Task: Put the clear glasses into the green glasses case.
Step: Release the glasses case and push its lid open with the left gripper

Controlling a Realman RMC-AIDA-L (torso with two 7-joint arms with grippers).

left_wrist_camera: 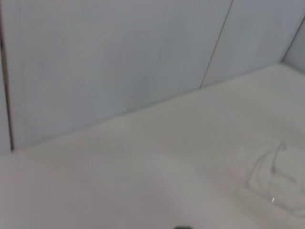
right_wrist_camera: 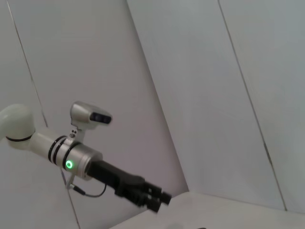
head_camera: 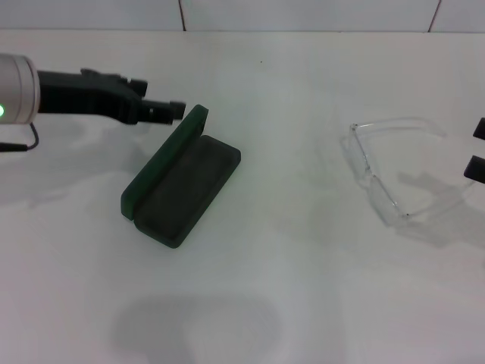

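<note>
Beside open green glasses case (head_camera: 182, 186), left pincer (head_camera: 176, 110) open, empty; right wrist view alone shows arm's camera.

No text, label, brand or number can be read anywhere. The green glasses case (head_camera: 180, 186) shows no legible lettering from these views.

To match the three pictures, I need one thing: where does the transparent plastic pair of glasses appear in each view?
Head view: the clear glasses lie on the white table, at the right.
Left wrist view: their faint outline shows at the lower right.
Right wrist view: not in it.
Shared landmark: the grey panelled wall.
</note>
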